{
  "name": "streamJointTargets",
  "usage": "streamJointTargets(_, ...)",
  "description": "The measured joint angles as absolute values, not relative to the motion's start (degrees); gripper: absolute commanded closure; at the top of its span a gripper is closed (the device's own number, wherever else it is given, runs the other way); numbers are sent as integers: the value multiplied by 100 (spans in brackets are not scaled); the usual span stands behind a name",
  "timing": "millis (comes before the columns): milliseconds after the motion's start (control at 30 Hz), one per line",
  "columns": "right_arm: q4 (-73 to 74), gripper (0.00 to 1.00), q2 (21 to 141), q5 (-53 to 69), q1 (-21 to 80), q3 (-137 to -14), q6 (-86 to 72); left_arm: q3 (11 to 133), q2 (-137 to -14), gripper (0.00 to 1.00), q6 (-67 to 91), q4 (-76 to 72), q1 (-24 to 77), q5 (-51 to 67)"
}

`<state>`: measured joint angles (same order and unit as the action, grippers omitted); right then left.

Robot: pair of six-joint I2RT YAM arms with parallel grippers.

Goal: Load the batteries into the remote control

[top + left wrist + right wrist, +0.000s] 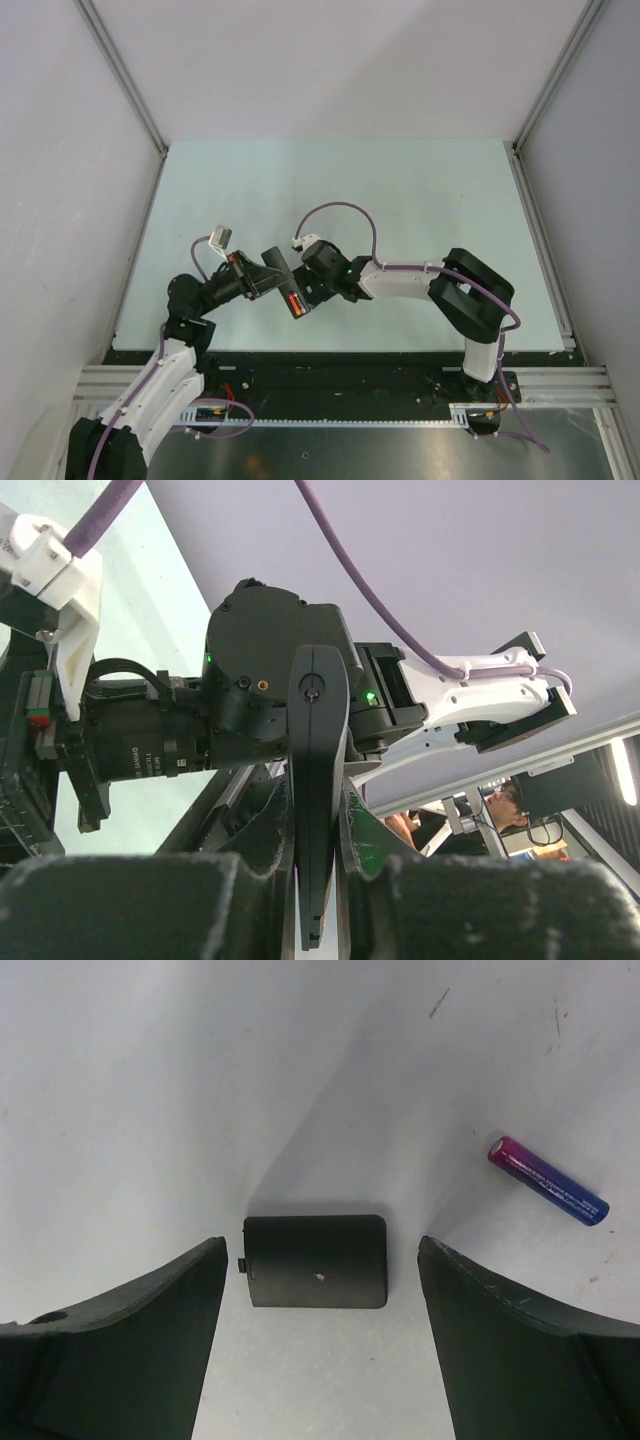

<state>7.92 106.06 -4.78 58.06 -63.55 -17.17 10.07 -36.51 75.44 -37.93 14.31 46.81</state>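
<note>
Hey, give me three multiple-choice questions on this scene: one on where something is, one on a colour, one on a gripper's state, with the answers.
1. Where is the black cover?
A) on the table, between the right gripper jaws
B) leaning on a wall
C) clamped in the left jaws

2. The battery near it is:
A) green
B) magenta fading to blue
C) yellow

3. The left gripper is:
A) wide open
B) shut on the remote control
C) out of view

Answers: 1 A, the right wrist view shows it flat between spread jaws, untouched. 2 B, its casing shows those colours. 3 B, the left wrist view shows the bar pinched between the jaws.
</note>
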Motion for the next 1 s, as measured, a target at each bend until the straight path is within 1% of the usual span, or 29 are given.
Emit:
streamJointTargets(100, 834, 21, 10680, -567, 5865, -6445, -1636, 1007, -3634, 100, 7544, -3789, 1431, 4692)
streamJointTargets(300, 1015, 29, 10731, -854, 5977, -6517, -1533, 1007, -3632, 100, 7542, -3765, 1431, 4698)
streamJointTargets(367, 1105, 30, 10733, -972, 6023, -6532, -1540, 1007, -3632, 100, 7542, -3743, 1431, 4698)
streamJointTargets(467, 1260, 35, 10737, -1179, 6082, -6552, -1557, 1004, -3629, 100, 7542, -3710, 1431, 4696)
streamJointTargets(500, 1295, 40, 10737, -1238, 6095, -6552, -1573, 1000, -3632, 100, 7542, -3708, 1431, 4696)
streamJointTargets(533, 1334, 43, 10737, -1273, 6108, -6558, -1610, 982, -3625, 100, 7542, -3710, 1431, 4696)
streamJointTargets(667, 1446, 48, 10737, -1334, 6117, -6591, -1747, 928, -3621, 100, 7542, -3688, 1431, 4696)
streamJointTargets(700, 1470, 51, 10737, -1361, 6117, -6598, -1802, 921, -3618, 100, 7542, -3684, 1431, 4696)
streamJointTargets(767, 1496, 53, 10737, -1385, 6119, -6602, -1852, 919, -3618, 100, 7542, -3675, 1431, 4696)
streamJointTargets(933, 1559, 68, 10728, -1459, 6119, -6604, -2040, 919, -3601, 100, 7542, -3671, 1428, 4696)
streamJointTargets(967, 1590, 73, 10722, -1483, 6119, -6604, -2099, 919, -3599, 100, 7542, -3673, 1428, 4696)
streamJointTargets(1000, 1616, 74, 10713, -1492, 6114, -6604, -2137, 919, -3599, 100, 7542, -3673, 1428, 4696)
